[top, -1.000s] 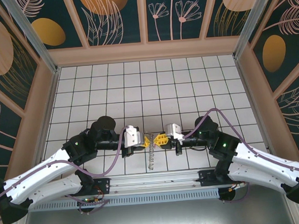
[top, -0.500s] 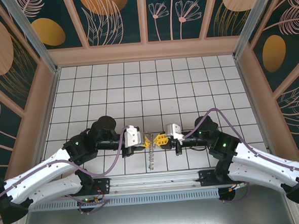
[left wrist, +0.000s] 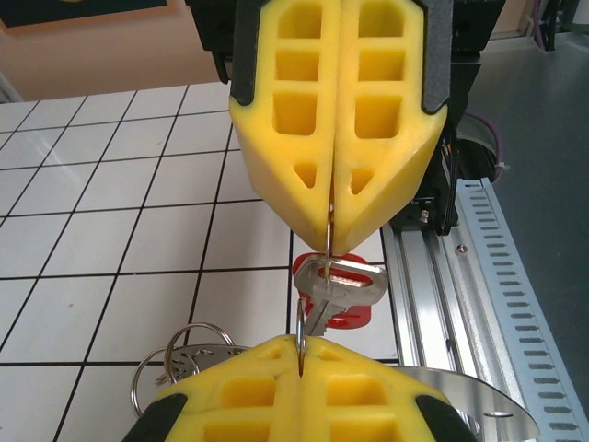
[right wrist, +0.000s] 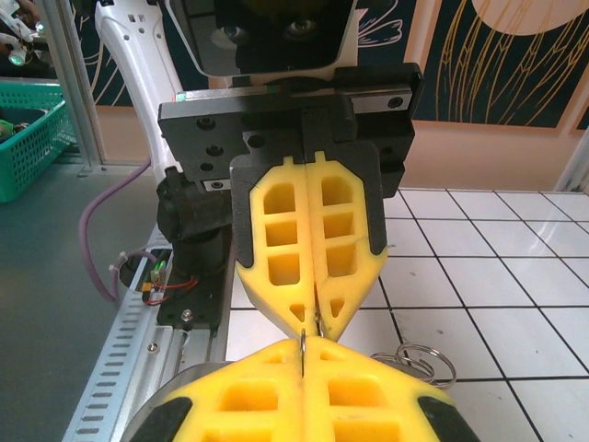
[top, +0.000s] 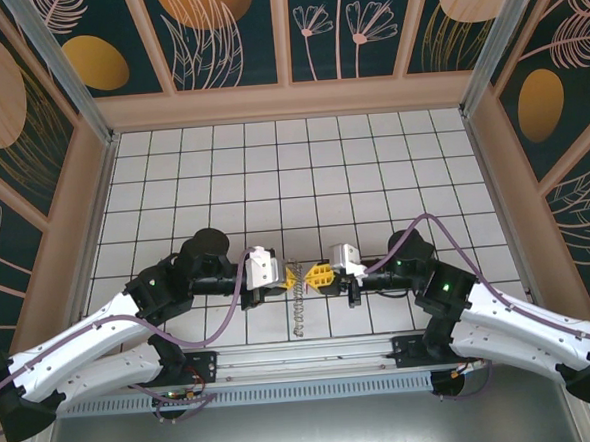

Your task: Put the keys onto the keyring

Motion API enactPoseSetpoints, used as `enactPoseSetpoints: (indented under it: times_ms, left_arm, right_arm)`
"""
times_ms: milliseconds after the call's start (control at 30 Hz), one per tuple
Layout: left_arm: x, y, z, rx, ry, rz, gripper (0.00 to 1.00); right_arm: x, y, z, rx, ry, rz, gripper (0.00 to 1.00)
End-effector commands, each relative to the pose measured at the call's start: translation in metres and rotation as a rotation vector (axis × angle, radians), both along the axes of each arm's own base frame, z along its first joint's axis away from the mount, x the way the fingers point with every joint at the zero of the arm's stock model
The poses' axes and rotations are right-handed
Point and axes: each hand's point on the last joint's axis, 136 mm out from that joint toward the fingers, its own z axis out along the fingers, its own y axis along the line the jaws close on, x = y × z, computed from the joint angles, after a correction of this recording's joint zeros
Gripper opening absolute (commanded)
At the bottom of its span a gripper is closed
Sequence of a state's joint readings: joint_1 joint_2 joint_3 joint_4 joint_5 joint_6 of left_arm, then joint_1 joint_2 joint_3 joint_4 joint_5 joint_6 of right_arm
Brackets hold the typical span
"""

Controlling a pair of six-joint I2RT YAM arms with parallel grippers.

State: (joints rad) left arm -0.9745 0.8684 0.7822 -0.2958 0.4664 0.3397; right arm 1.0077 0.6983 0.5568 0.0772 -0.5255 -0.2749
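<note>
Facing each other tip to tip over the near middle of the white tiled desk, the left gripper and right gripper sit just apart, both arms reaching inward from their bases. Left gripper: clenched, its yellow fingers pressed together, with a thin grey wire of the keyring entering the seam between them. Right gripper: also clenched, fingers meeting along the centre line, a separate wire emerging from its tip in the left wrist view. So each holds its own wire, one from each side, with no single wire bridging the gap. From above, the rest of the keyring hangs or trails toward the near edge as a narrow fringed strip, ending close to the aluminium rail. The key, a silver blade with a red head, sits in the gap between the two tips, hanging from the right gripper's wire and above the desk tile next to the rail. The wire passes through its hole. A cluster of small silver loops lies beside the left gripper's fingers on the side away from the rail. The right wrist view shows a few similar loops on the tiles beside the right gripper's own fingertips. In the top view the key is too small to make out.
</note>
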Motion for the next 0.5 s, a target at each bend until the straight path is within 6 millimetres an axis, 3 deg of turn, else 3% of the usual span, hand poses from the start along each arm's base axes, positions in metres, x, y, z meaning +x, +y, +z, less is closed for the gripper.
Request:
enactPoseSetpoints:
  times_ms: [0,467]
  left_arm:
    - [0.0007,-0.002,0.0232,-0.059,-0.05,-0.006,0.0]
    - [-0.0031,-0.0016,0.0271,-0.072,-0.048,-0.022,0.0]
  right_arm:
    - [-0.0043,-0.0018,0.0111,0.027,0.01,0.012,0.0]
    - [0.0022,0.0012,0.0069,0.012,0.007,-0.014,0.0]
